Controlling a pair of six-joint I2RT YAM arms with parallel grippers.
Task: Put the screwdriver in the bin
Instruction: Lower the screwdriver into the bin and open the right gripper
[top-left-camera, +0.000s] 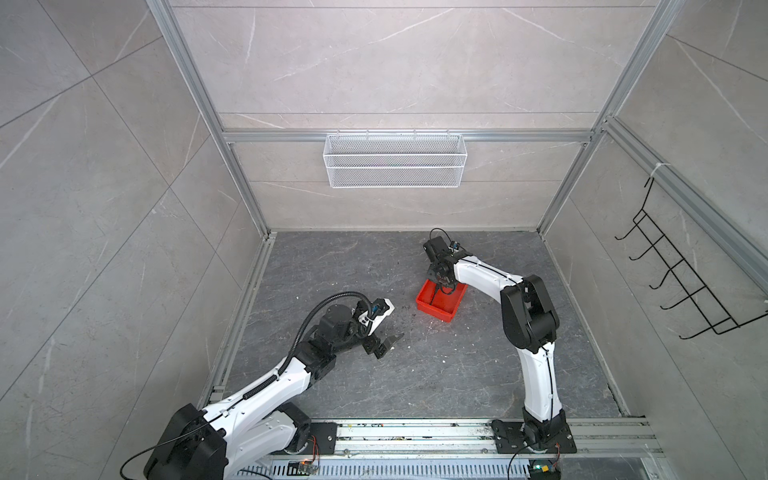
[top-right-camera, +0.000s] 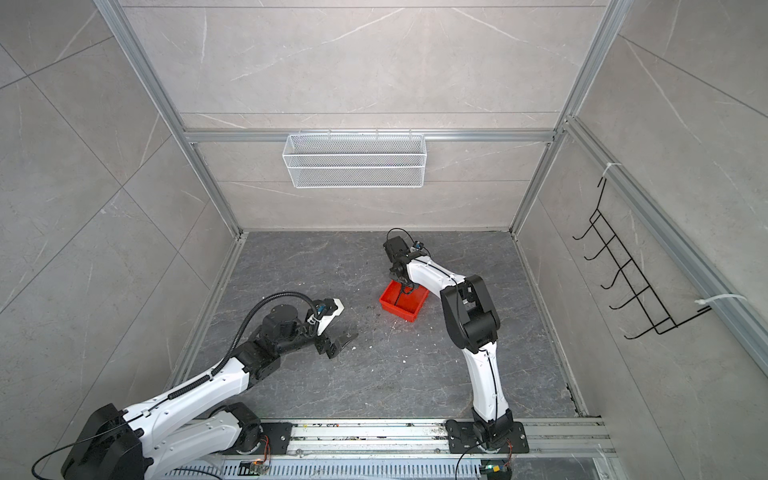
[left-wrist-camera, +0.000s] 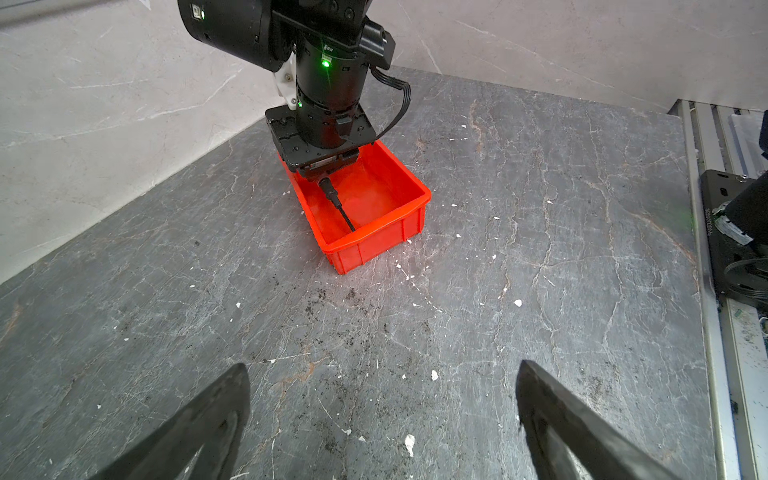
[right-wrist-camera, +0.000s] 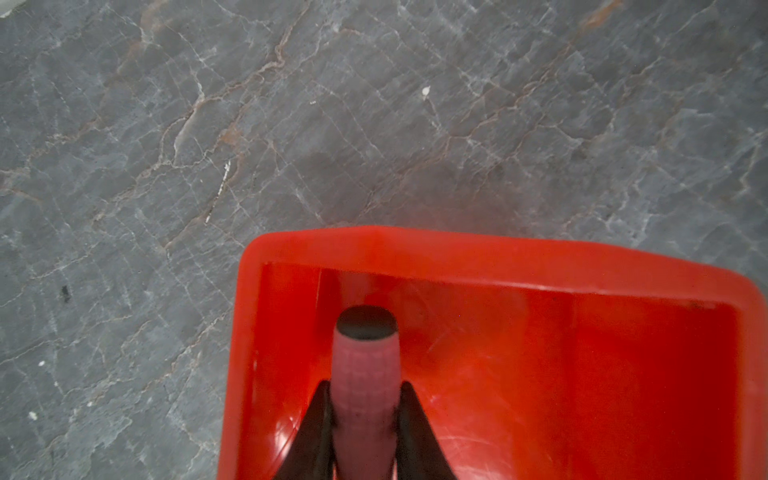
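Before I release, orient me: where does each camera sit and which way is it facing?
Both top views: overhead behind the bases, facing down and forward; table, bin, most of the left arm, right arm, left gripper, right gripper.
Left wrist: low on the left arm, facing across the table to the bin; own open fingers in front.
Right wrist: on the right arm, facing down into the bin; own fingers clamp the screwdriver.
Shared: both wrist views show bin and screwdriver.
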